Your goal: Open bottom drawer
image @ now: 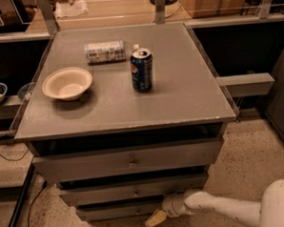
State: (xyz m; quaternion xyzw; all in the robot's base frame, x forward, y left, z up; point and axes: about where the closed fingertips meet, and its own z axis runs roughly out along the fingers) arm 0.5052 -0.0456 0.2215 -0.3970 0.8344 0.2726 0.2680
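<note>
Sitting lowest in the grey cabinet (pixel 87 167), the bottom drawer (pixel 113 211) could have stayed shut. The gripper (pixel 154 219) lay low against its right part, where it might have slid off without catching; whether it was apart or together could not be told. The drawer's slim front faced the camera, long axis left-right.

My claw (pixel 154 219) hangs low, just in front of the bottom drawer (pixel 109 211), and my arm (pixel 218 208) covers the drawer's right end. Its knob is small but can be made out. The picture's lower right corner cuts off my arm.
</note>
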